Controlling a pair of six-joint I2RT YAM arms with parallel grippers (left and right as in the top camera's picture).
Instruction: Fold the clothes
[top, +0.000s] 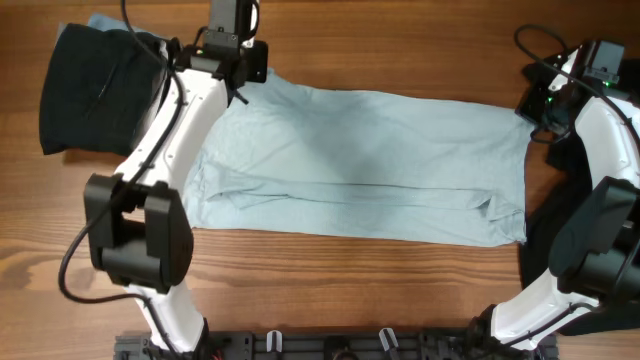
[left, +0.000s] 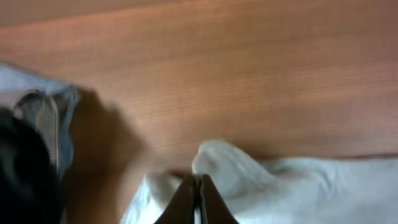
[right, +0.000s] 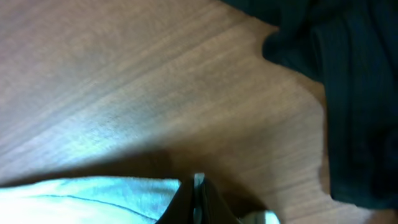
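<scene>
Overhead view: we are holding the pale-blue T-shirt (top: 360, 150) by its two far corners w/ its far edge raised off the table (top: 400, 290) and its near part lying on it, w/ a lengthwise crease showing toward its near edge. The left gripper (top: 243, 72) is sitting at the shirt's far-left corner. In the left wrist view its jaws are pressing together on a raised tuft of pale cloth. The right gripper (top: 542, 108) is sitting at the far-right corner. In the right wrist view its jaws are likewise closed, w/ the shirt's edge running into them. We are reading that as a pinch, though little cloth is showing there. A black garment (top: 90, 90) is lying just off the shirt's left end. A dark garment (top: 548, 225) is lying off its right end, under the right arm.

Risks, as we are judging them: the right pinch is looking thin, so a pull toward the shirt's near edge may be slipping that corner free and skewing the fold. Uneven speed btw. the arms would be twisting the cloth. Either arm may also be dragging a neighbouring garment onto the shirt.
</scene>
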